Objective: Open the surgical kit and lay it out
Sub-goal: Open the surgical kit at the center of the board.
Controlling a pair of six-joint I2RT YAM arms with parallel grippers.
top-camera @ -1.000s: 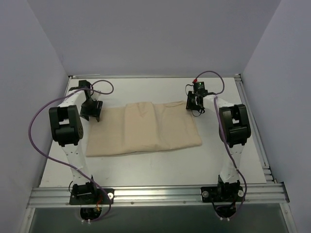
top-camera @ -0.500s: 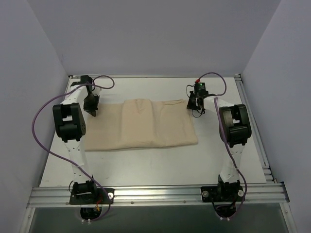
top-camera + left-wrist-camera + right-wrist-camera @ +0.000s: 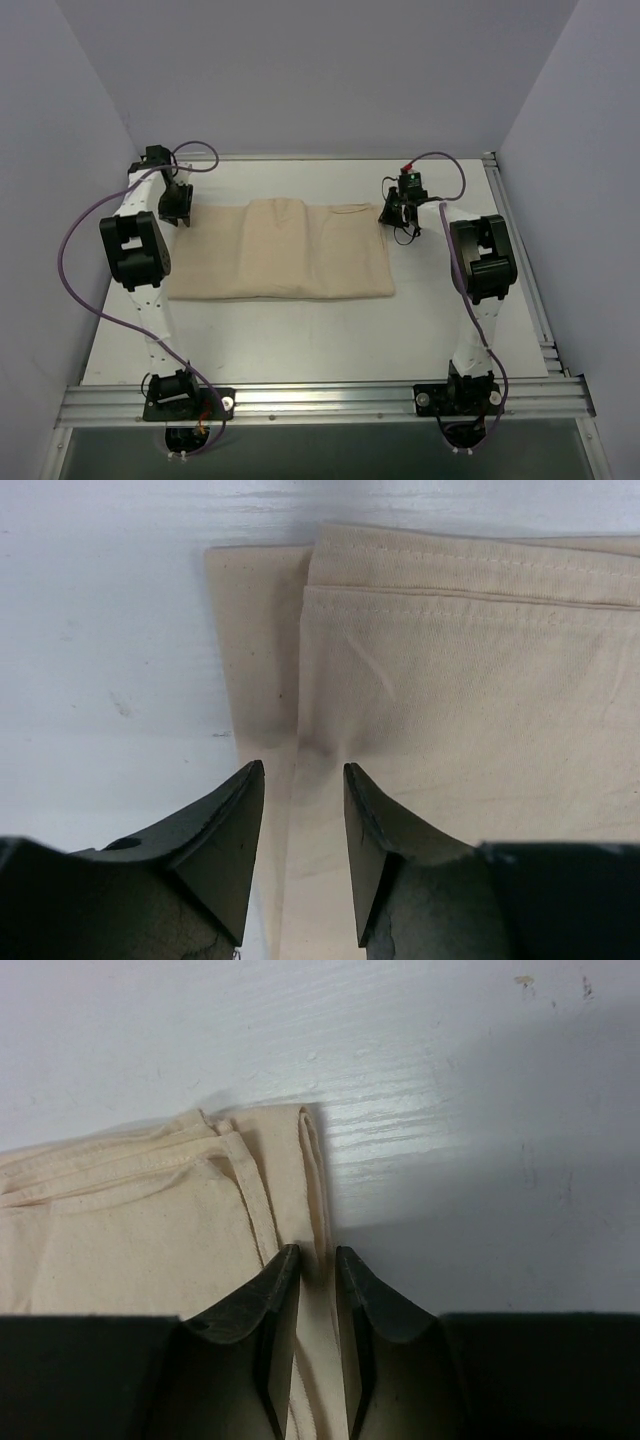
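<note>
Left gripper (image 3: 302, 772) part-open over beige cloth wrap (image 3: 290, 262) edge, right gripper (image 3: 317, 1253) narrow astride its hem — grip unclear

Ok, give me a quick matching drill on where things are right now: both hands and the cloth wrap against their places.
Things:
1. left hand
2. right hand
3. cloth wrap

Places or states:
A. lying flat, folded closed
B. at the wrap's right end, far corner
C. at the wrap's left end, far side

Pairs: 1-C, 2-B, 3-A.
</note>
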